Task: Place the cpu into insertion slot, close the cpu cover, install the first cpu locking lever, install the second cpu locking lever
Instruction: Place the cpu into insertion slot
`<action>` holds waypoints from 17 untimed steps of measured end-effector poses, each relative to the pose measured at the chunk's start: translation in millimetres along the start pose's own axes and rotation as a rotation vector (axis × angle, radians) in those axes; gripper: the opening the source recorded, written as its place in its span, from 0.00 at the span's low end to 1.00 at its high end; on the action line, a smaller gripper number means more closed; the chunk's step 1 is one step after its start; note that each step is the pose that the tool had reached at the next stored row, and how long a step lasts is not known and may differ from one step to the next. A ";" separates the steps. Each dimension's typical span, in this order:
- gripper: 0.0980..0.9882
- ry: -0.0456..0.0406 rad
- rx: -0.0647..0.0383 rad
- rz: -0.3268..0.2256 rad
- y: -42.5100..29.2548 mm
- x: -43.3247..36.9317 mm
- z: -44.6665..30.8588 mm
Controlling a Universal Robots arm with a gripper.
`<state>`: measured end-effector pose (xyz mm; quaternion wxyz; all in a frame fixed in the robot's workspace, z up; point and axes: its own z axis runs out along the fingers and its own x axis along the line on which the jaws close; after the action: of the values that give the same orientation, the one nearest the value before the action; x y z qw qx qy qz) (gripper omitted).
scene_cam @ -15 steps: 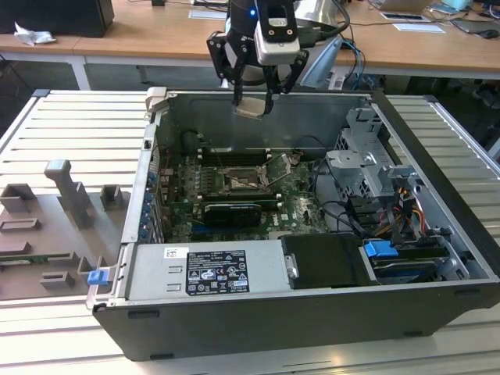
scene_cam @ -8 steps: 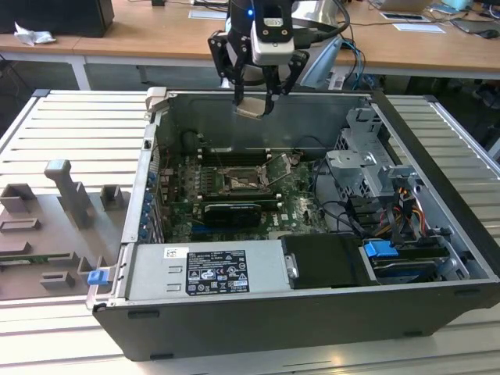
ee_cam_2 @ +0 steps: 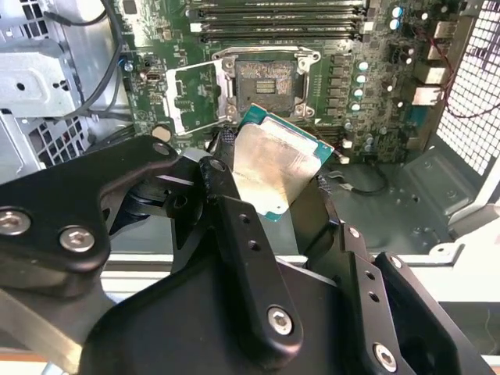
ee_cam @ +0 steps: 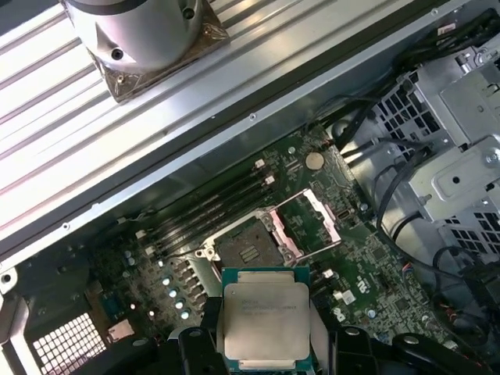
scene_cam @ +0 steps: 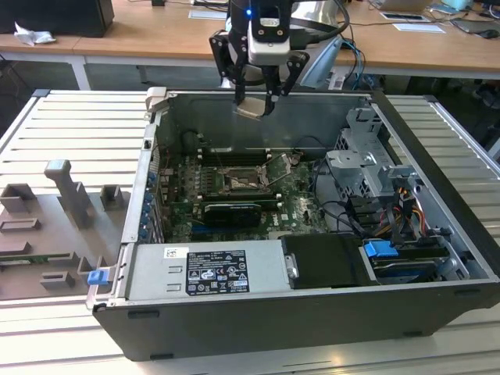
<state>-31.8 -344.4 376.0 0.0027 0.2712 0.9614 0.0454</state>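
Carrying the cpu (scene_cam: 250,109) towards its seat is the step in hand, the first of the task. The jaws are clenched on two opposite edges of the chip and hold it in the air over the open computer case (scene_cam: 312,332), near the case's far wall and well above the green motherboard (scene_cam: 301,205). In both wrist views its pale metal face (ee_cam_2: 273,168) (ee_cam: 264,320) shows between the black jaws. In the exterior view it looks somewhat tilted.

The insertion slot (scene_cam: 237,183) lies below and apart from the chip, just beside the long black memory slots (ee_cam_2: 273,12). Its dark centre (ee_cam_2: 266,78) (ee_cam: 244,248) is bare, so nothing is seated yet. The cpu cover (ee_cam_2: 191,98) (ee_cam: 308,223) is swung open to one side of the socket, on its hinge, leaving the opening free. How the two locking levers stand I cannot tell.

As I judge it, setting the chip down calls for bringing it squarely over the socket, levelling it, and matching its edges to the silver rim before a slow, straight descent. The contacts are likely delicate, so a skewed or forced entry could do harm. The open cover must not be caught on the way down.
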 end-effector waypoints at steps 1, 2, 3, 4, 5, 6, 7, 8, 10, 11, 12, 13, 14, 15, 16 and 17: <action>0.48 -0.0011 0.000 0.012 0.0 0.0 0.1; 0.48 -0.0024 0.000 0.027 0.0 0.0 0.3; 0.48 -0.0038 -0.001 0.043 0.0 0.0 0.6; 0.48 -0.0045 -0.001 0.050 0.0 0.0 0.7; 0.48 -0.0050 -0.001 0.056 -0.1 0.0 0.8; 0.48 -0.0062 -0.001 0.069 -0.1 0.0 0.9; 0.48 -0.0072 -0.002 0.081 -0.1 0.0 1.0; 0.48 -0.0077 -0.002 0.087 -0.1 0.0 1.1; 0.48 -0.0094 -0.002 0.106 -0.1 0.0 1.3; 0.48 -0.0105 -0.002 0.118 -0.1 0.0 1.4; 0.48 -0.0113 -0.003 0.126 -0.1 0.0 1.5; 0.48 -0.0120 -0.003 0.135 -0.1 0.0 1.6; 0.48 -0.0135 -0.003 0.150 -0.1 0.0 1.6; 0.48 -0.0142 -0.003 0.159 -0.2 0.0 1.7; 0.48 -0.0149 -0.003 0.167 -0.1 0.0 1.7; 0.48 -0.0158 -0.003 0.177 -0.2 -0.1 1.8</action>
<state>-31.8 -344.4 374.3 0.0067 0.3555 0.9336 0.0449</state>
